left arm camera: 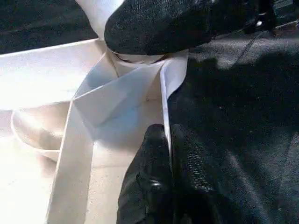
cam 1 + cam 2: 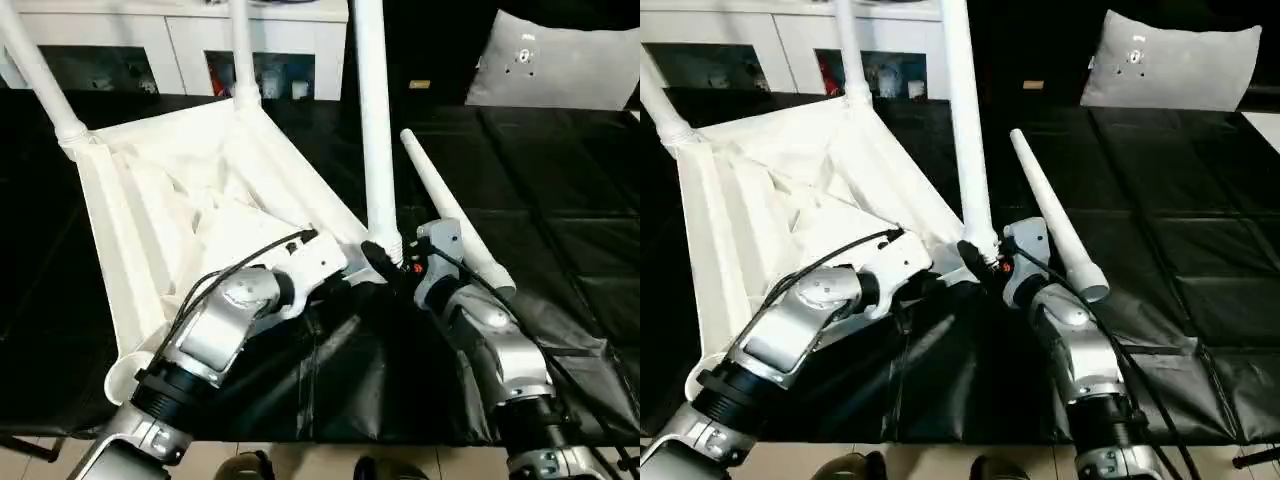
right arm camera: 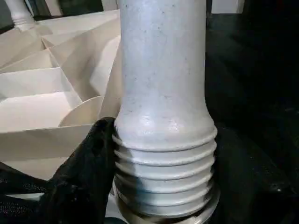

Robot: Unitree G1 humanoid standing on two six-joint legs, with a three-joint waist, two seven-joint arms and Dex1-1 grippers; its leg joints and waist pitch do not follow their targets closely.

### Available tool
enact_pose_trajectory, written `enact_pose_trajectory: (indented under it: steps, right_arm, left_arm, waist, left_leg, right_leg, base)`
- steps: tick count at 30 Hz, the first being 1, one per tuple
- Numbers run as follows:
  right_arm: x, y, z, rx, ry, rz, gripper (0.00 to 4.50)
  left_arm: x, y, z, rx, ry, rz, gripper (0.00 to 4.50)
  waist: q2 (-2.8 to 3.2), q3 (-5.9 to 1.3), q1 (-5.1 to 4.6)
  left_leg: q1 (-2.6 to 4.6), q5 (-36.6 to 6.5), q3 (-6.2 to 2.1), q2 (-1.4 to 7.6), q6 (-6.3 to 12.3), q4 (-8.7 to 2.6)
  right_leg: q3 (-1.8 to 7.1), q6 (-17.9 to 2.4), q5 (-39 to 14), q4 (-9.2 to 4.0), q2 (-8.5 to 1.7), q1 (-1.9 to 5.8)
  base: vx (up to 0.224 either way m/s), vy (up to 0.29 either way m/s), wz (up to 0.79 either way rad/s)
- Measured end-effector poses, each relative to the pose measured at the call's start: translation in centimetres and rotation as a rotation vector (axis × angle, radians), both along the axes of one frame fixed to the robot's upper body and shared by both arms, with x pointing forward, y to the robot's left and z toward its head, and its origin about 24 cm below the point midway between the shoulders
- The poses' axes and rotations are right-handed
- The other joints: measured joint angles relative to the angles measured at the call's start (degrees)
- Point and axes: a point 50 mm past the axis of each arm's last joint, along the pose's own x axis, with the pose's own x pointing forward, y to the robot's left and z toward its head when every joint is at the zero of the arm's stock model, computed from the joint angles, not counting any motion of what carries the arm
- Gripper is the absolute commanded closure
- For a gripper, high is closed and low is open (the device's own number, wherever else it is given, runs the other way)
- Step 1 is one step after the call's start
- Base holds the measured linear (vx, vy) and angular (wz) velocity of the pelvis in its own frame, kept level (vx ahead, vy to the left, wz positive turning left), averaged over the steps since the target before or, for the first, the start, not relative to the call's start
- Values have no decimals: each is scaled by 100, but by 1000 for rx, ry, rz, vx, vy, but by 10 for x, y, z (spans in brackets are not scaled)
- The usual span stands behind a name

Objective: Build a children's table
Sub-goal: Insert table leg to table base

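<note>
The children's table top (image 2: 180,220) lies upside down on the black cover, ribbed underside up. Two white legs (image 2: 35,70) (image 2: 242,55) stand in its far corner sockets. A third leg (image 2: 375,120) stands upright at the near right corner, and my right gripper (image 2: 395,262) is shut around its threaded base (image 3: 163,177), one black finger (image 3: 84,177) on either side. My left gripper (image 1: 168,172) pinches the top's thin rim wall (image 1: 166,93) just beside that corner. A fourth leg (image 2: 455,215) lies loose on the cover, right of the grippers.
The black-covered work surface (image 2: 560,250) stretches to the right and back. A grey cushion (image 2: 560,60) rests at the far right. White cabinets (image 2: 180,40) line the back. The surface's front edge (image 2: 330,440) runs just below my forearms.
</note>
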Motion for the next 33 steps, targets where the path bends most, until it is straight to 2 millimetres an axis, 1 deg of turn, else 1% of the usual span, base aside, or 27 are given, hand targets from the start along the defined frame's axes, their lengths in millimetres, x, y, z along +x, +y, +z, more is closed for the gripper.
enact_pose_trajectory:
  steps: [5,10,11,13,14,15,17,18,22,23,25,26,28,29,30,32,33]
  right_arm:
    - [0,1,2,30,-26,2,178]
    - [-5,0,3,117,-39,60,178]
    - [-6,-1,4,144,-44,76,178]
    - [-8,-4,10,186,-67,117,178]
    - [-8,-6,13,202,-77,124,178]
    - [-7,-12,16,211,-92,119,178]
    - [-7,-25,21,219,-114,104,178]
    - [-7,-28,23,218,-122,101,178]
    - [-8,-27,27,248,-135,129,178]
    - [-8,-27,28,256,-135,138,178]
    - [-8,-26,30,258,-140,144,178]
    - [-8,-27,30,258,-141,146,178]
    - [-11,-28,30,256,-143,145,178]
    - [-12,-28,31,258,-144,146,178]
    - [-12,-28,31,264,-141,147,178]
    - [-14,-28,32,273,-144,143,178]
    - [-16,-28,34,275,-151,144,178]
  left_arm:
    - [1,11,2,43,-62,-38,450]
    - [-1,24,5,76,-108,-120,450]
    - [-1,26,6,81,-119,-141,450]
    - [-2,30,8,82,-137,-177,450]
    - [-2,32,9,81,-139,-186,450]
    - [-3,34,10,79,-132,-205,450]
    - [-5,36,9,73,-120,-233,450]
    - [-6,37,9,71,-116,-241,450]
    - [-7,40,6,65,-108,-258,450]
    - [-7,41,6,56,-102,-259,422]
    - [-9,42,5,47,-84,-269,395]
    - [-9,42,4,40,-74,-276,395]
    - [-11,41,5,-12,-48,-285,370]
    - [-11,40,5,-39,-39,-282,370]
    - [-11,40,7,-53,-39,-283,357]
    - [-11,39,14,-113,-47,-280,340]
    - [-10,38,17,-149,-45,-272,340]
  waist:
    - [0,1,-4]
    - [1,1,53]
    - [1,1,61]
    - [8,-4,108]
    - [8,-4,125]
    - [11,-6,155]
    - [13,-8,207]
    - [13,-8,215]
    - [11,-10,221]
    - [10,-10,221]
    - [6,-12,225]
    - [0,-16,228]
    - [-17,-25,241]
    - [-20,-27,242]
    - [-22,-28,236]
    - [-22,-28,233]
    - [-21,-29,233]
  left_leg:
    - [-7,0,0,5,0,-6]
    - [-35,1,0,21,-1,-17]
    - [-49,0,0,22,0,-18]
    - [-122,11,0,25,28,-11]
    - [-140,7,0,26,49,9]
    - [-151,-12,0,32,76,45]
    - [-154,-22,5,32,89,60]
    - [-154,-22,6,32,89,64]
    - [-143,-24,9,36,82,93]
    - [-130,-37,10,35,59,95]
    - [-106,-36,15,35,55,97]
    - [-103,-33,19,35,50,97]
    - [-105,-30,20,35,46,105]
    - [-108,-30,21,35,46,115]
    - [-110,-31,22,36,47,122]
    - [-115,-31,23,36,48,135]
    - [-114,-31,23,38,47,139]
  right_leg:
    - [-6,20,51,0,0,-11]
    - [-26,-12,95,10,5,-41]
    - [-27,-14,97,16,5,-55]
    - [-32,-9,92,32,6,-119]
    - [-32,-16,88,60,6,-139]
    - [-32,-29,78,87,5,-145]
    - [-30,-34,74,90,2,-145]
    - [-30,-36,73,90,2,-144]
    - [-26,-36,73,111,-1,-136]
    - [-24,-34,76,113,-2,-124]
    - [-21,-31,77,113,-5,-102]
    - [-20,-29,78,116,-7,-100]
    - [-20,-29,78,125,-10,-101]
    - [-19,-29,78,134,-11,-103]
    - [-18,-29,78,141,-11,-104]
    - [-15,-29,78,157,-13,-112]
    - [-15,-29,78,162,-13,-113]
  base:
    - [0,0,0]
    - [0,0,0]
    - [69,-20,2]
    - [0,0,0]
    - [0,0,0]
    - [0,0,0]
    - [0,0,0]
    - [0,0,0]
    - [0,0,0]
    - [0,0,0]
    - [0,0,0]
    - [0,0,0]
    - [0,0,0]
    - [0,0,0]
    - [0,0,0]
    - [0,0,0]
    - [0,0,0]
